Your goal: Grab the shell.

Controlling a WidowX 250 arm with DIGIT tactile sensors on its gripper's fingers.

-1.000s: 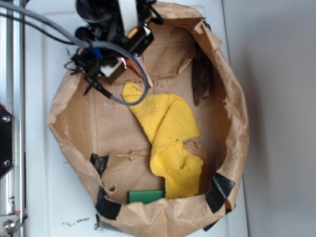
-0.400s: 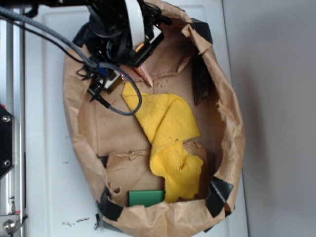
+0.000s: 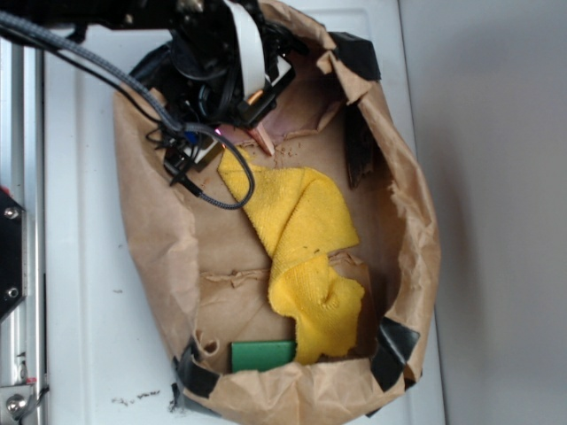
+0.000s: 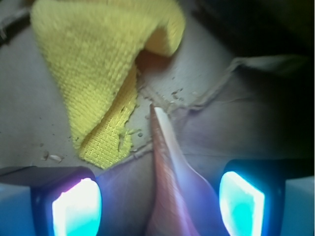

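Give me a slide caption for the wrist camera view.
Open gripper straddling the shell, its pointed tail aimed at the yellow cloth on the brown paper.

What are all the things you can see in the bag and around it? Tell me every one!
shell: one, orange-brown with a long pointed tail, on the bag floor between the claw's fingers, tip near the cloth.
yellow cloth: one, bright yellow, crumpled across the middle of the bag.
green block: one, dark green, flat, at the bag's near edge.
bark strip: one, dark brown, against the bag's right wall.
paper bag: one, brown, rolled down into a bowl, patched with black tape.
white surface: one, under the bag.
crumbs: several, pale, scattered on the bag floor.
claw: one, black with glowing finger pads, open around the shell, at the top of the bag.
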